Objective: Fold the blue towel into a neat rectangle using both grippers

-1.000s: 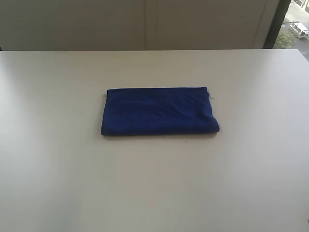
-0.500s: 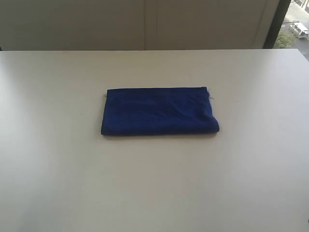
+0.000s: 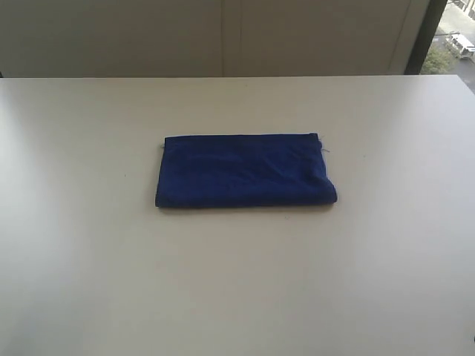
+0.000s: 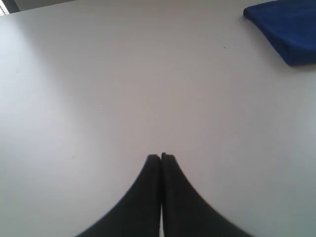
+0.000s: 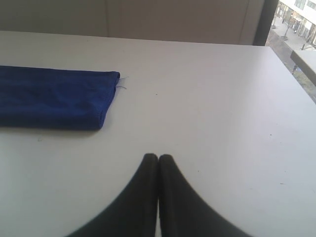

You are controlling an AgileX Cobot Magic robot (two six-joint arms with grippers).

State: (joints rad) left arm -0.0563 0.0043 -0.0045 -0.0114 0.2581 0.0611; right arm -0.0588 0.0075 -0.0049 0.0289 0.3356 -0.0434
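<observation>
My left jaws and right jaws are both closed on nothing, each over bare pale grey desk [image 3: 237,282] and well apart from the cloth. The deep royal-blue soft microfibre towel [image 3: 245,170] lies flat mid-desk as a thick layered rectangle. Its long axis runs side to side in the exterior view, with what looks like the rounded fold toward the camera. I judge it light, limp and not slippery. I'd pinch the stacked corners at its short ends, one per arm.

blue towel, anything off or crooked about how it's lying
Nothing much. The blue towel lies flat on the table, folded into a fairly even rectangle. One corner is slightly frayed, with threads poking out, and the folded edge nearest the exterior camera bulges a little.
</observation>
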